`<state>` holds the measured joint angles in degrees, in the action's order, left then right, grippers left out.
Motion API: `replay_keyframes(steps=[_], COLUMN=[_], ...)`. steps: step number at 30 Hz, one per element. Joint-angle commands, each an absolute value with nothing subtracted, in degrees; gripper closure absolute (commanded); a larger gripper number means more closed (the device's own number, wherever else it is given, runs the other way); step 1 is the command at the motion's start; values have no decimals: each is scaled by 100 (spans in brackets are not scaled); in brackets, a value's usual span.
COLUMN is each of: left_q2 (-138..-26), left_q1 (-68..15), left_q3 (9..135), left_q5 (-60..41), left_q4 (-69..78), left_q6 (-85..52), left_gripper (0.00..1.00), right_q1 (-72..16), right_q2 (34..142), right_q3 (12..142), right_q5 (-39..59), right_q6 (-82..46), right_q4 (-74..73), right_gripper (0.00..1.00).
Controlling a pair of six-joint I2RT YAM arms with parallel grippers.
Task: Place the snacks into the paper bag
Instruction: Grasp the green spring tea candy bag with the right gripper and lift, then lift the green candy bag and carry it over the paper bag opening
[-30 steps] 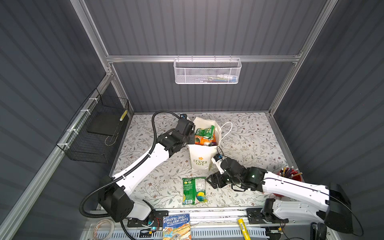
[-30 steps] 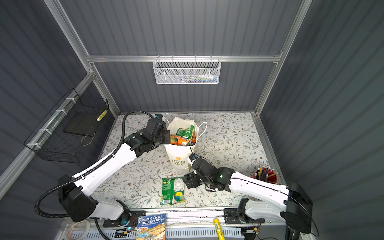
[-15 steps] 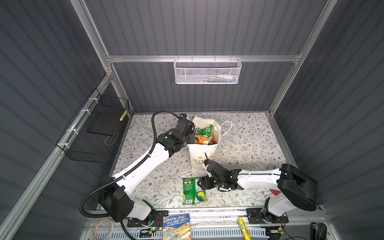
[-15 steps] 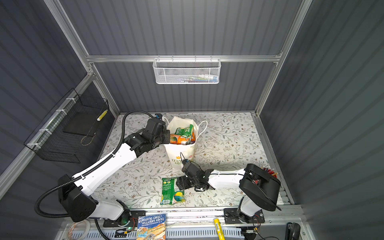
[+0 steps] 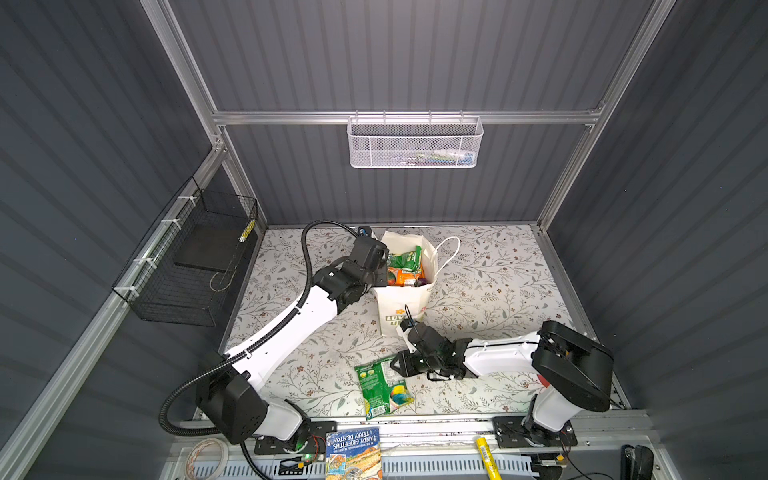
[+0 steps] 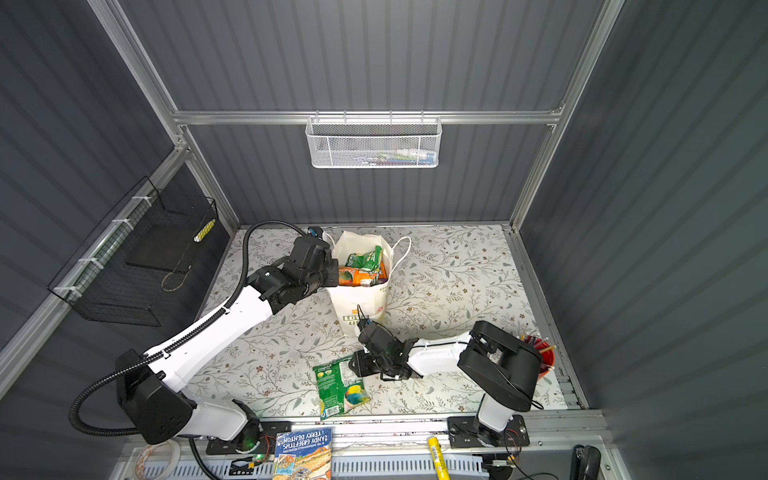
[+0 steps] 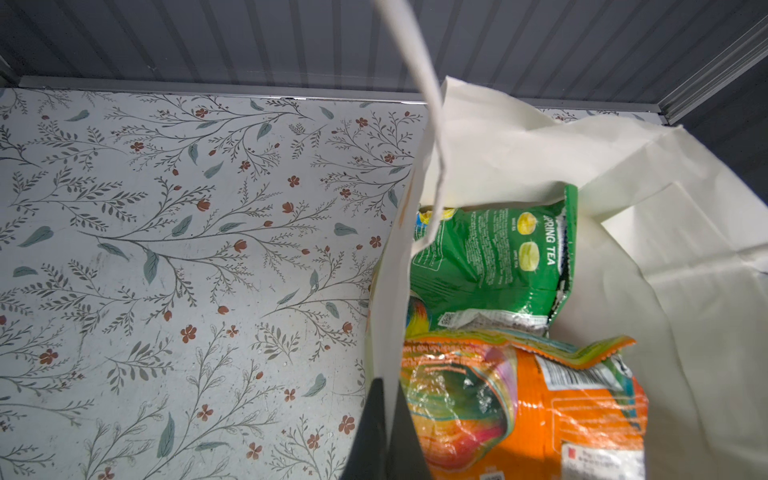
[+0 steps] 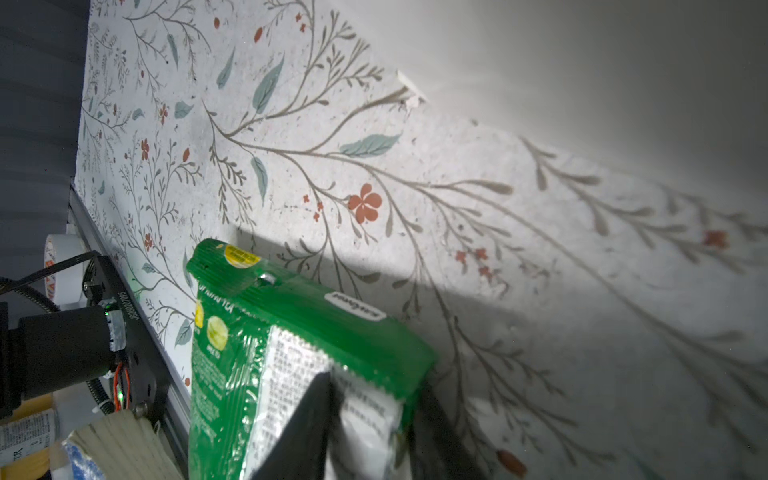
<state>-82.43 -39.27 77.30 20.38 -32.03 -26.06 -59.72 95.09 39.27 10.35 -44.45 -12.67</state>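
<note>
The white paper bag [image 5: 401, 307] [image 6: 357, 303] stands upright mid-table with green [image 7: 490, 253] and orange [image 7: 540, 407] snacks inside. My left gripper [image 5: 379, 277] [image 7: 386, 386] is shut on the bag's left rim, with the paper wall [image 7: 519, 137] pinched between the fingers. One green snack packet [image 5: 384, 388] [image 6: 338, 384] [image 8: 291, 332] lies flat near the front edge. My right gripper [image 5: 400, 365] [image 6: 354, 365] [image 8: 374, 382] is low at the packet's far right corner. Its fingers are closing on that corner, one on each face.
A white mesh basket [image 5: 413, 143] hangs on the back wall and a black wire basket [image 5: 191, 266] on the left wall. A red pencil cup [image 6: 540, 357] stands at the right edge behind my right arm. A book [image 5: 353, 453] and a yellow marker [image 5: 486, 455] lie in front of the table.
My right gripper has moved left and down from beside the bag to the green packet, and its jaws are closing on the packet's corner. The left arm and the bag have not moved.
</note>
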Motion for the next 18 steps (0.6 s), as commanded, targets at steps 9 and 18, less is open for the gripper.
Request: replay_keyframes(steps=[9,18], left_q2=[-8244,-8262], left_q1=[-3929,-3929], left_q3=[7849,7844], left_q5=[2117,2019], left_q4=[-3192,-3172], left_q6=[-2479,-2461], left_gripper=[100,100], right_q1=[-5801,-5297], right_q2=[8866,6914], right_q3=[3612,3305], right_q5=[700,199], right_q6=[-4447,-4052], right_q4=[-898,301], right_gripper=[100,100])
